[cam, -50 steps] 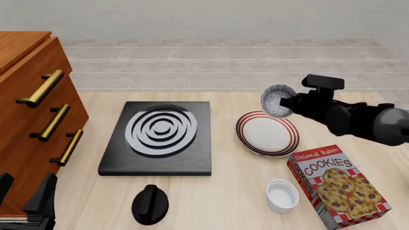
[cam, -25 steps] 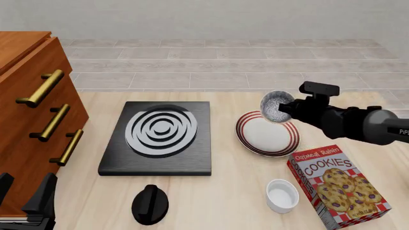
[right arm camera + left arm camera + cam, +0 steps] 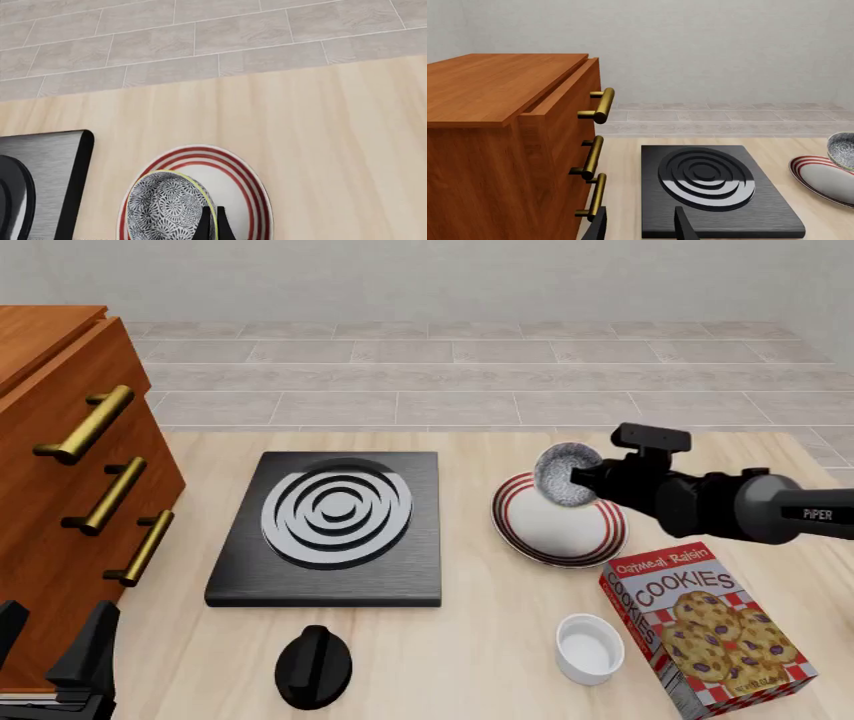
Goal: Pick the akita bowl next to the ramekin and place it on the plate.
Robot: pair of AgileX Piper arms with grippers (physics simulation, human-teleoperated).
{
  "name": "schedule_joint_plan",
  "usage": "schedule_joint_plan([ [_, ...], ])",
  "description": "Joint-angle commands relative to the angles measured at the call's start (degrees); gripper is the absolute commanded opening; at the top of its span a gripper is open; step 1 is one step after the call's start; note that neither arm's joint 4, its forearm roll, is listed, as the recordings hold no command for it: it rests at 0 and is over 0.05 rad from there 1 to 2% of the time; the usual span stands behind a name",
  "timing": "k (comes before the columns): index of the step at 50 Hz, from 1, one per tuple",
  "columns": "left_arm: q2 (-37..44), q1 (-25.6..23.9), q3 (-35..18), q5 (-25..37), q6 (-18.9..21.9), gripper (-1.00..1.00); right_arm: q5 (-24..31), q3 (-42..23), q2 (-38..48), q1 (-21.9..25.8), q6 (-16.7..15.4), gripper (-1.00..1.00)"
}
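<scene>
The speckled akita bowl (image 3: pixel 566 476) hangs tilted on its side just above the far part of the red-ringed plate (image 3: pixel 558 532). My right gripper (image 3: pixel 585 478) is shut on its rim. From the right wrist camera the akita bowl (image 3: pixel 167 206) sits over the plate (image 3: pixel 245 190), with the closed fingertips (image 3: pixel 203 229) pinching its rim. The white ramekin (image 3: pixel 590 648) stands alone near the front, beside the cookie box. My left gripper (image 3: pixel 54 665) rests low at the front left, open, its fingers (image 3: pixel 599 229) holding nothing.
A black stove (image 3: pixel 331 525) with white spiral rings lies left of the plate, and a black knob (image 3: pixel 314 666) sits in front of it. A wooden drawer cabinet (image 3: pixel 74 480) with brass handles fills the left. The cookie box (image 3: pixel 705 632) lies at the front right.
My right gripper has carried the bowl leftward and down, from beyond the plate's far right edge to just over the plate. The left arm has stayed put.
</scene>
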Motion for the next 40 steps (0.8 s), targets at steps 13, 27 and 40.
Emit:
schedule_joint_plan([
  [13,0.0,0.0,0.0,0.0,0.0,1.00,-1.7,-0.5,2.9,0.7,0.3,-1.00],
  [27,0.0,0.0,0.0,0.0,0.0,1.00,-1.9,-1.0,4.4,0.7,-0.1,-1.00],
  [40,0.0,0.0,0.0,0.0,0.0,1.00,-2.6,-0.8,5.4,1.2,0.0,-1.00],
])
